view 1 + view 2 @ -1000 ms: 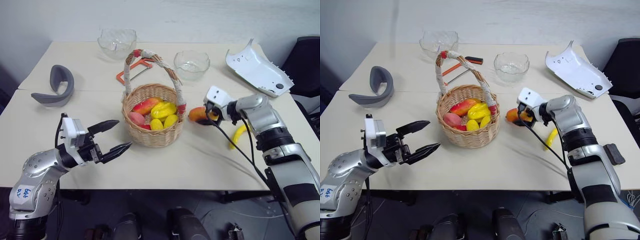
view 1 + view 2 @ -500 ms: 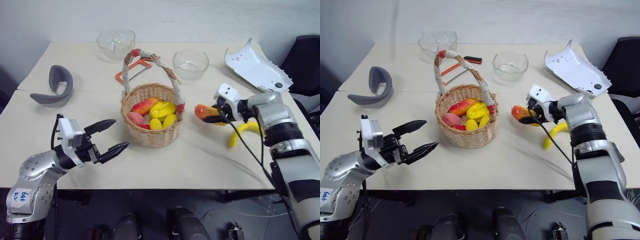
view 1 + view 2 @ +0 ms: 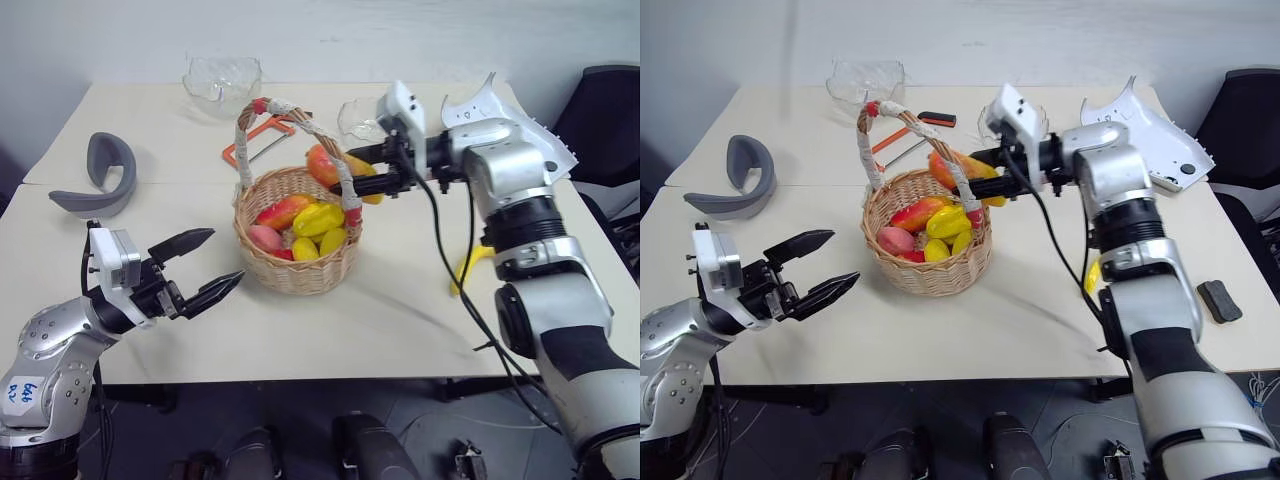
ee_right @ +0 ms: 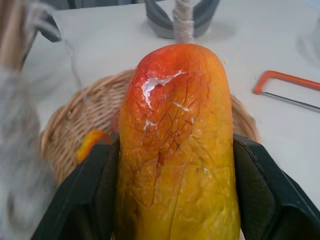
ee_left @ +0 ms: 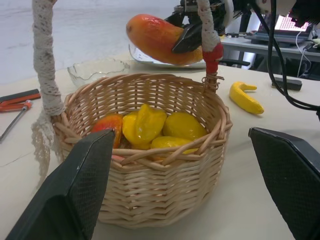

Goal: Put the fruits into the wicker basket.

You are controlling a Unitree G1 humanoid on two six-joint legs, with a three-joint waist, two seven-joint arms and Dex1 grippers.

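— Any writing to read anywhere?

— Only one bit: a small white sticker (image 3: 21, 392) on the left arm's grey shoulder casing, with blue handwritten marks on it.

— Can you make out what it says?

— Only partly. The marks look like letters and digits, a 6 among them, but are too small and slanted to read for certain.

— Anything on the things lying on the worktop?

— No label, brand or number can be read on any of them.
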